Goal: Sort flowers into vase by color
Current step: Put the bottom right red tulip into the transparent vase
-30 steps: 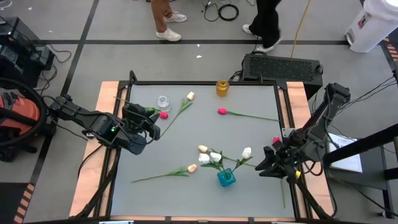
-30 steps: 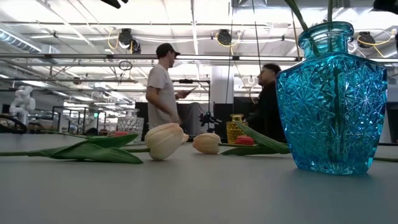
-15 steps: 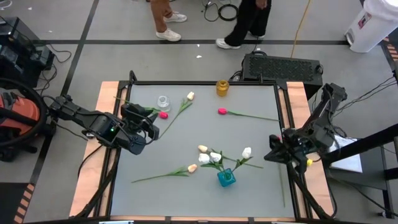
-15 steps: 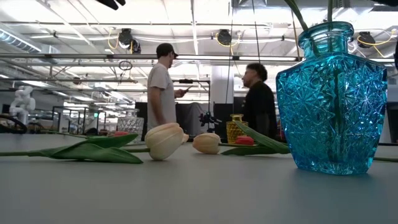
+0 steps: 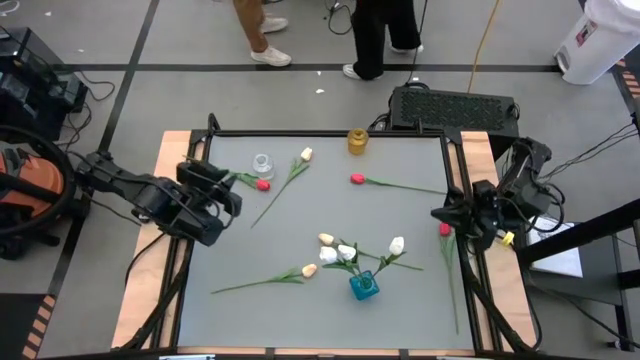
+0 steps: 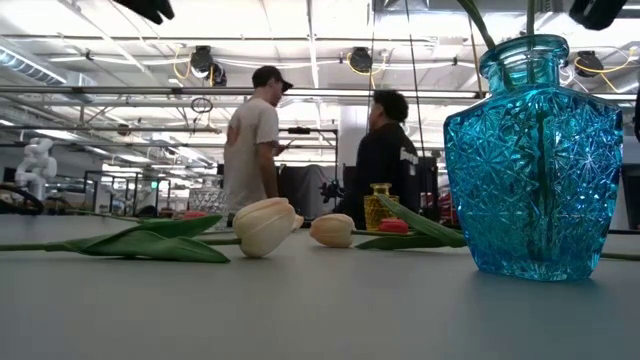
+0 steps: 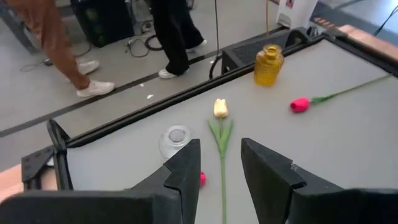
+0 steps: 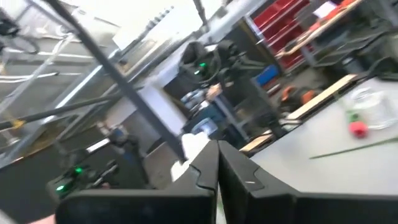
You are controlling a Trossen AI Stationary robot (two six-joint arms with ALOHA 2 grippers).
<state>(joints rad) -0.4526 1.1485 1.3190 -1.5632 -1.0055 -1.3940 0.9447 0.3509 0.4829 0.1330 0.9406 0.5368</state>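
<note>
A blue vase (image 5: 363, 286) near the table's near edge holds white tulips (image 5: 347, 252). Another pale tulip (image 5: 308, 270) lies to its left. A yellow tulip (image 5: 306, 154) and a red one (image 5: 263, 185) lie by a clear vase (image 5: 263, 163) at the far left. Another red tulip (image 5: 356, 179) lies at the far middle. A third red tulip (image 5: 445, 229) lies along the right edge. My right gripper (image 5: 437, 214) is shut just beyond that head, with nothing between its fingers (image 8: 217, 152). My left gripper (image 5: 228, 198) hovers open near the left edge, facing the yellow tulip (image 7: 220, 108).
A yellow vase (image 5: 357, 141) stands at the far edge's middle. In the low view the blue vase (image 6: 535, 160) fills the right side, with tulip heads (image 6: 265, 225) lying beyond it. Two people (image 6: 255, 140) stand past the far edge. A raised frame (image 5: 300, 133) rims the table.
My right gripper has shut, risen and gone toward the far edge along the table's right side, tipping up until it looks level across the table. The red tulip at the right edge has stayed put. My left gripper has drawn back toward the left edge.
</note>
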